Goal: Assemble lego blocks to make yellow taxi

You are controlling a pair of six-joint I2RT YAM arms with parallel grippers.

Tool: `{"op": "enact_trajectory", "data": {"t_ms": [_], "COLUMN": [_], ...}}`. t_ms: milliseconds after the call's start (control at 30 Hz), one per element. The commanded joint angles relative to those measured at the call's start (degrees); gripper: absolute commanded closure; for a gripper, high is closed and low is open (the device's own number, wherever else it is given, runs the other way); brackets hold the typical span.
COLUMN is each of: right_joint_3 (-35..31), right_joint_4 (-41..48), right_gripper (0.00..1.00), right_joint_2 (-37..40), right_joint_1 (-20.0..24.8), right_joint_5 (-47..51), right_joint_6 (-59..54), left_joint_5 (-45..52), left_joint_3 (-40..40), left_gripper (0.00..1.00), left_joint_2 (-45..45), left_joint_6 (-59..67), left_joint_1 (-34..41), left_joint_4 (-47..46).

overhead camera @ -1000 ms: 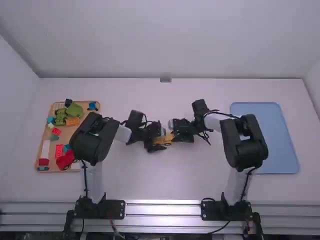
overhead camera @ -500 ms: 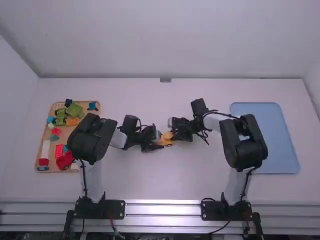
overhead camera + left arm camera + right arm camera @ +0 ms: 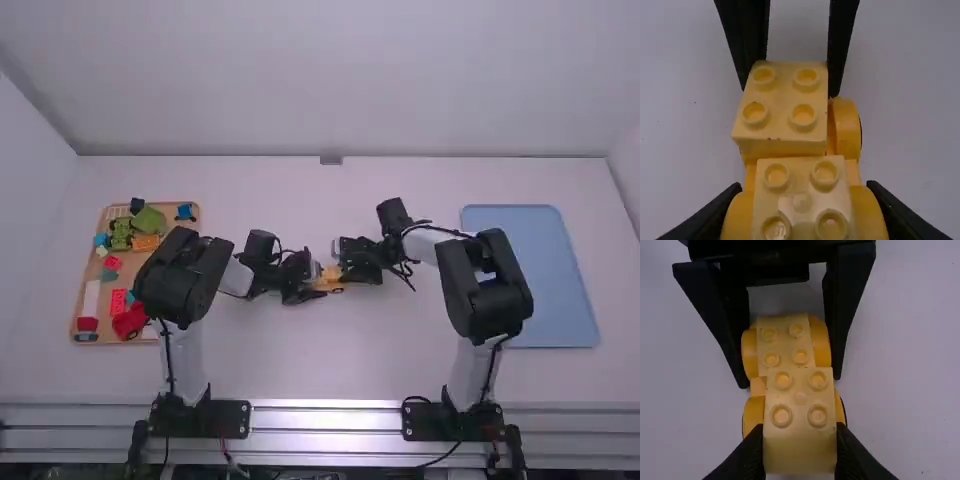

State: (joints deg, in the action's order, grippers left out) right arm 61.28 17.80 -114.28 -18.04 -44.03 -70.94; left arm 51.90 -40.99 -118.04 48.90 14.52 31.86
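Left gripper (image 3: 804, 188) is clamping the taxi base (image 3: 847, 131); right gripper (image 3: 800, 429) is pinching a pale block (image 3: 800, 452) over its right end, seating probably needing squaring, then pressing

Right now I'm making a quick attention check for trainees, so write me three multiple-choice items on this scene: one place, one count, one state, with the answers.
1. Where on the table is the blue tray?
A) left side
B) between the grippers
C) right side

2. How many studs show on top of the yellow block in the right gripper?
A) four
B) six
C) eight

3. What is the right gripper's state?
A) open and empty
B) closed on a block
C) closed on a wheel

1: C, the high view shows it beyond the right arm.
2: A, the right wrist view shows two rows of two.
3: B, its fingers press the block's sides.
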Motion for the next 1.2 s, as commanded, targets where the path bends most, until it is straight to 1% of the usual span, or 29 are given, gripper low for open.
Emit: {"op": "enact_trajectory", "data": {"t_ms": [0,100,333,467,600,733,967,1167], "right_joint_3": [-0.15,-0.15,-0.09,0.17,1.49,1.22,1.22,1.22], "right_joint_4": [0.57,-0.04,0.9,0.61,3.61,4.09,3.17,2.45], "right_gripper": [0.74,0.74,0.74,0.73,0.73,0.71,0.71,0.71], "right_joint_2": [0.74,1.38,2.34,3.15,3.28,3.28,3.28,3.28], "right_joint_1": [-0.37,0.15,0.02,0.09,0.09,-0.04,0.0,-0.61], "right_joint_5": [2.21,-0.09,0.5,0.59,0.61,1.4,1.88,1.95], "right_joint_6": [0.0,0.0,0.07,0.0,0.02,0.02,0.26,0.57], "left_joint_5": [-5.51,-5.49,-6.4,-7.85,-7.82,-7.82,-5.25,-4.87], "left_joint_3": [1.14,1.16,-0.46,-1.75,-3.65,-4.79,-4.68,-4.59], "left_gripper": [0.55,0.56,0.59,0.59,0.59,0.61,0.61,0.62], "left_joint_2": [-1.33,-1.33,-1.33,-1.33,-1.33,-1.33,-1.33,-1.33], "left_joint_6": [0.63,0.63,0.63,4.24,5.2,8.57,10.14,10.1], "left_joint_1": [0.09,0.09,0.09,0.09,0.09,0.09,0.11,0.09], "left_joint_4": [-1.75,-1.46,-3.76,-7.67,-11.47,-14.91,-16.61,-17.79]}}
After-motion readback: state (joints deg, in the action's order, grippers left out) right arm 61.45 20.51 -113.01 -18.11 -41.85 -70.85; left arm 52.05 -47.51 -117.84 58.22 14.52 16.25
